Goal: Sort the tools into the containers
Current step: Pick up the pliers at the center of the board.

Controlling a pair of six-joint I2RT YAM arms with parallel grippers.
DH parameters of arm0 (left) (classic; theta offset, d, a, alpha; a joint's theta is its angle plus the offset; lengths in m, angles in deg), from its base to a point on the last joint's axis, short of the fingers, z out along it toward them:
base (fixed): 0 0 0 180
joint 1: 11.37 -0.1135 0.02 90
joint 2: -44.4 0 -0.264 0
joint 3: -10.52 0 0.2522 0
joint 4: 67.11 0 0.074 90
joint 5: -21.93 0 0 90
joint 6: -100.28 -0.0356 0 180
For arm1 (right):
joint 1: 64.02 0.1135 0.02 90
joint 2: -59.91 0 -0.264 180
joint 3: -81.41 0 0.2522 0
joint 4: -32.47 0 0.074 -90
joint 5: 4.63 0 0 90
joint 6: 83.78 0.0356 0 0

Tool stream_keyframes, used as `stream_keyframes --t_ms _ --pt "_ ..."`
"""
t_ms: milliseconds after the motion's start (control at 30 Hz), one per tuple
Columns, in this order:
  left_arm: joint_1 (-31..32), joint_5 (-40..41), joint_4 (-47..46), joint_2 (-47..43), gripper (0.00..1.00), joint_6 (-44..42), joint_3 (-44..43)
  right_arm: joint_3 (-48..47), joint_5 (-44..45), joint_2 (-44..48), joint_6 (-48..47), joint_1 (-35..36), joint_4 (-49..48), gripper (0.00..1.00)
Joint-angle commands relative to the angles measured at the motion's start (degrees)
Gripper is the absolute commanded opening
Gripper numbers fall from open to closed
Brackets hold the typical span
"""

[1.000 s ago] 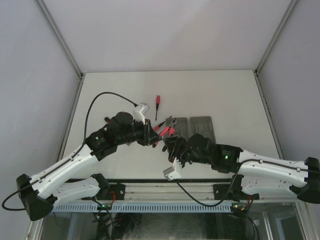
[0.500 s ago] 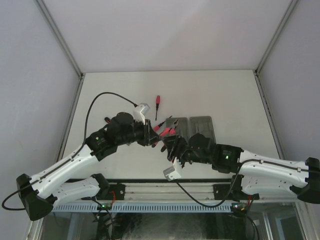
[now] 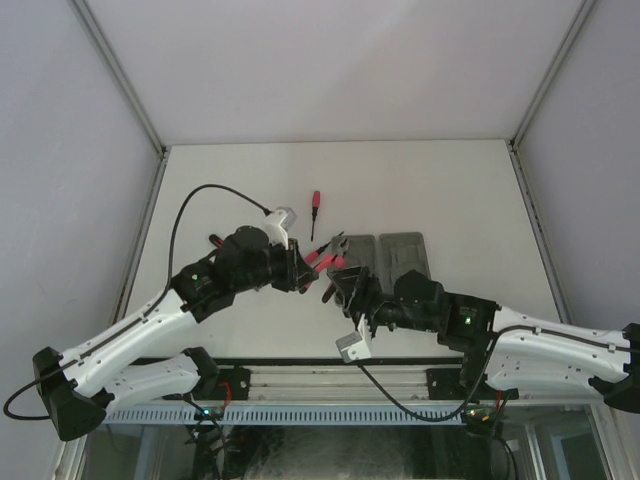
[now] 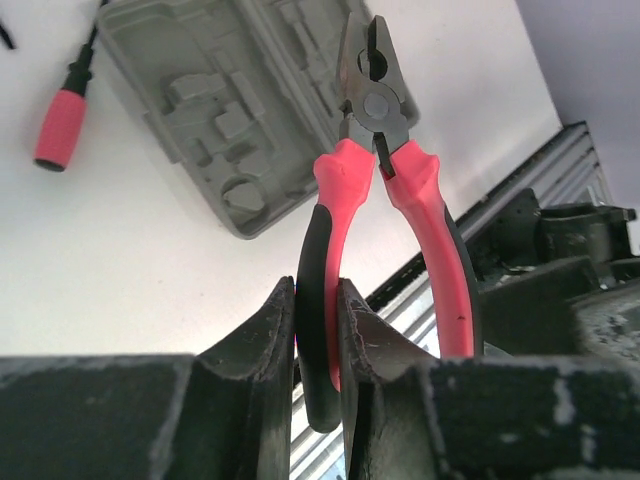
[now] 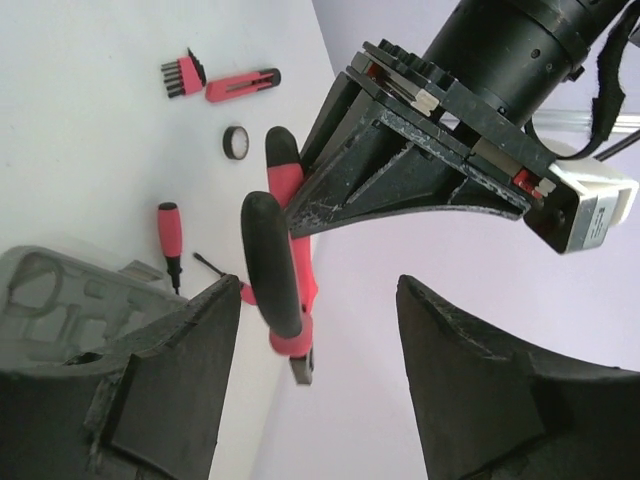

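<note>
While the left claw [image 4: 315,300] pinches one pliers [image 4: 372,100] handle, the open right claw [image 5: 315,290] should centre on the free handle before closing.

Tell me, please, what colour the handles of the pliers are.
The pliers have pinkish-red handles with black outer grips; the left wrist view shows this best.

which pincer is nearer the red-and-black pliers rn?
Left. The left pincer is shut on one handle of the red-and-black pliers. The right pincer stands open, its fingers either side of the handles, not gripping.
</note>
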Motion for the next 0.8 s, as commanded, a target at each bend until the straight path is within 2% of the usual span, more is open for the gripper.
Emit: stream_keyframes --t_ms 0,233,567,767 --pt "0.2 6.5 -0.2 -1.5 0.0 0.8 -1.4 2.9 -1.5 3.7 7.6 1.1 -6.1 0.63" --pt "0.2 14.2 2.7 -2.3 0.0 1.0 -1.9 9.5 -0.9 9.0 21.9 1.9 -16.7 0.63" --pt "0.2 20.4 4.5 -3.3 0.0 0.5 -1.5 17.2 2.9 13.5 53.7 2.3 -26.8 0.6" --pt "0.2 24.4 5.8 -4.1 0.0 0.0 -1.3 17.4 11.3 12.5 74.3 2.5 -26.9 0.56"
